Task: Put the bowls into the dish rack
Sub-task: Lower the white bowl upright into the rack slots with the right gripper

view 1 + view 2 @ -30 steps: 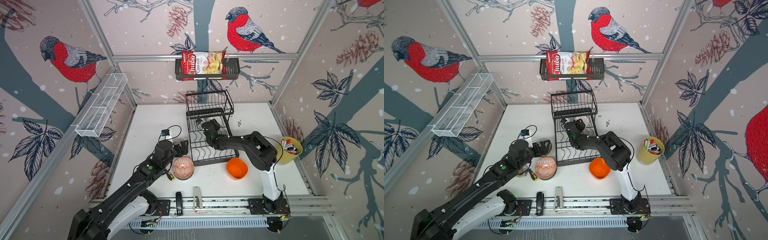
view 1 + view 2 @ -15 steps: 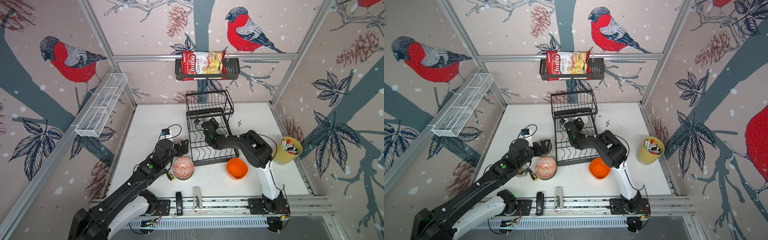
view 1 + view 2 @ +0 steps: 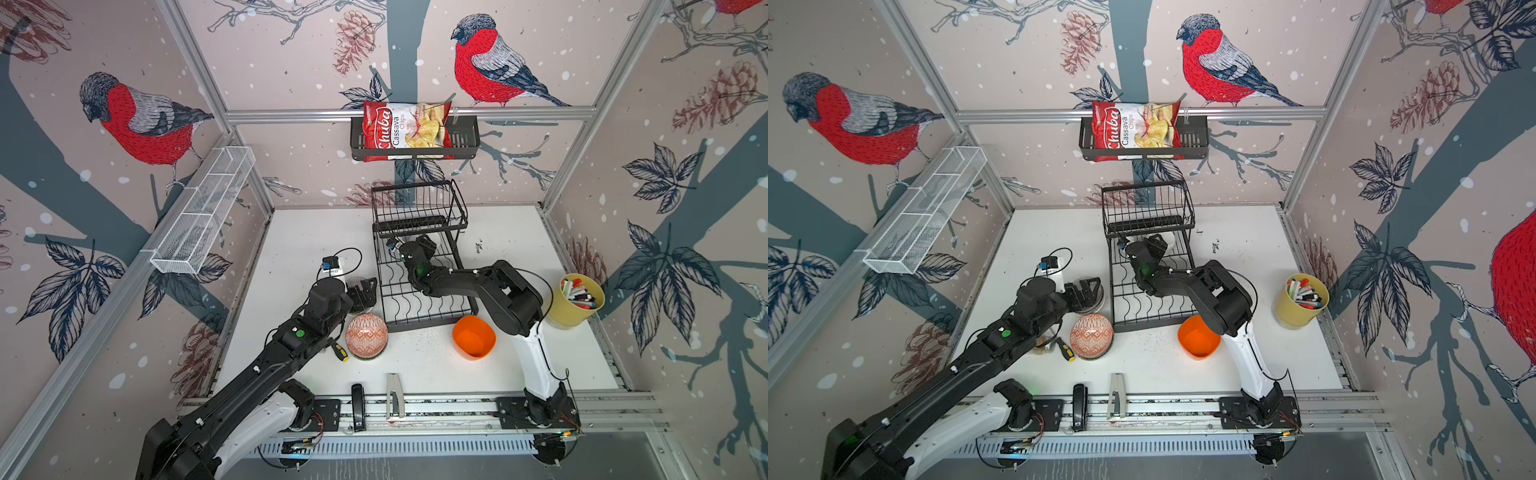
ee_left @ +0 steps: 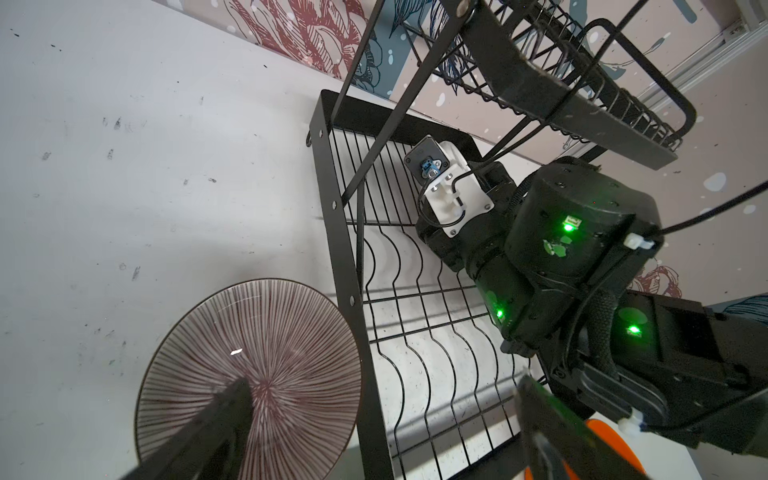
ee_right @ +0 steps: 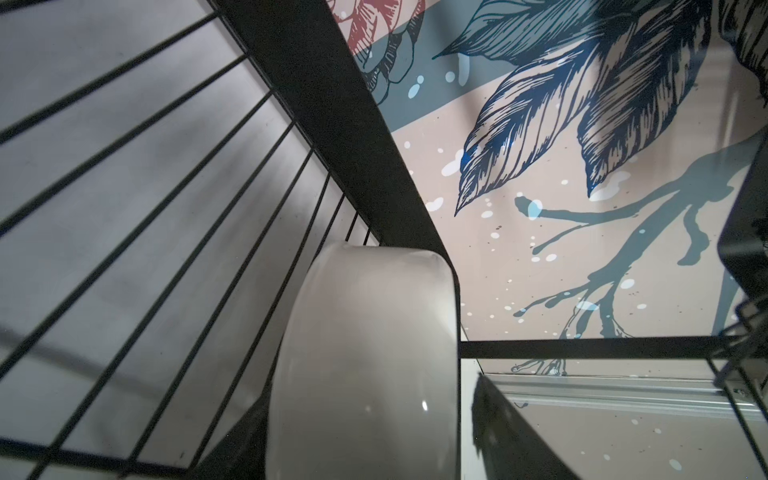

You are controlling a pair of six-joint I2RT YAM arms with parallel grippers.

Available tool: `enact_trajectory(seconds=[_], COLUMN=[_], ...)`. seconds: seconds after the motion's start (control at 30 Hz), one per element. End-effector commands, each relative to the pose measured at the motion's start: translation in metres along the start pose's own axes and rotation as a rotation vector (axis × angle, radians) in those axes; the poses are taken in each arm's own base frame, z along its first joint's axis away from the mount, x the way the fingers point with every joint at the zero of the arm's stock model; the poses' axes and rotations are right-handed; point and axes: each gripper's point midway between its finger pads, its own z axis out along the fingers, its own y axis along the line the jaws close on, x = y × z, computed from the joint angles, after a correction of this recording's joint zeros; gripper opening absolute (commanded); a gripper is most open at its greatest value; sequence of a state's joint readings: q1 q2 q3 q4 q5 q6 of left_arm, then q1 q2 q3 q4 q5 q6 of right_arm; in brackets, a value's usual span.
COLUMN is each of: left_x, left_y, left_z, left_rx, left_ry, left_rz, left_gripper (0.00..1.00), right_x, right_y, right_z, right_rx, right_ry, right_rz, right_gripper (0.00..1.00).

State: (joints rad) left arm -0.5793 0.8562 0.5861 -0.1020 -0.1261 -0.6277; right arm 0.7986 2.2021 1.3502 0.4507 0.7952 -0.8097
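This is a robotics lab test cell dressed as a home corner: an aluminium frame (image 3: 411, 113) boxes in a white desk (image 3: 299, 241), with bullfinch wallpaper (image 3: 141, 120) on the panels. The left arm (image 3: 286, 345) and right arm (image 3: 511, 299) are mounted on a rail (image 3: 449, 405) along the desk's front edge. Household props sit around: a dish rack (image 3: 415, 222), a chips bag (image 3: 399, 129) in a wall basket (image 3: 467, 143), a mesh shelf (image 3: 199, 216) and a yellow cup (image 3: 569, 316) of markers.

White desk (image 3: 519, 232), scuffed and speckled. Dish rack (image 3: 417, 222) stands mid-desk, toward the back wall. Striped bowl (image 4: 270, 332) sits just beside the rack's left edge. Patterned orange bowl (image 3: 366, 336) off its front-left corner, plain orange bowl (image 3: 473, 336) off its front-right. Screwdriver (image 3: 340, 353) just left of the patterned orange bowl. Yellow cup (image 3: 575, 305) at the right edge.
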Motion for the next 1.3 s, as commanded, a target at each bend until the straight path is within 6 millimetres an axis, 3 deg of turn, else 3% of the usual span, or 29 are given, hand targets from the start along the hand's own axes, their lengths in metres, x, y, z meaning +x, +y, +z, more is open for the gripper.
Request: enact_trajectory(seconds=[0.0, 0.6, 1.27], left_x=[-0.002, -0.002, 0.002], left_y=[-0.001, 0.002, 0.005], left_z=[-0.003, -0.007, -0.008], left_rx=[-0.001, -0.007, -0.011], left_ry=[-0.001, -0.004, 0.002], left_rz=[0.009, -0.004, -0.020], left_gripper=[0.97, 0.97, 0.97], right_x=[-0.003, -0.009, -0.016], right_y=[0.002, -0.005, -0.003], right_z=[-0.002, -0.021, -0.060], right_rx=[-0.008, -0.067, -0.202], right_ry=[-0.004, -0.029, -0.054], right_rz=[0.035, 0.161, 0.379], right_gripper=[0.76, 1.00, 0.99])
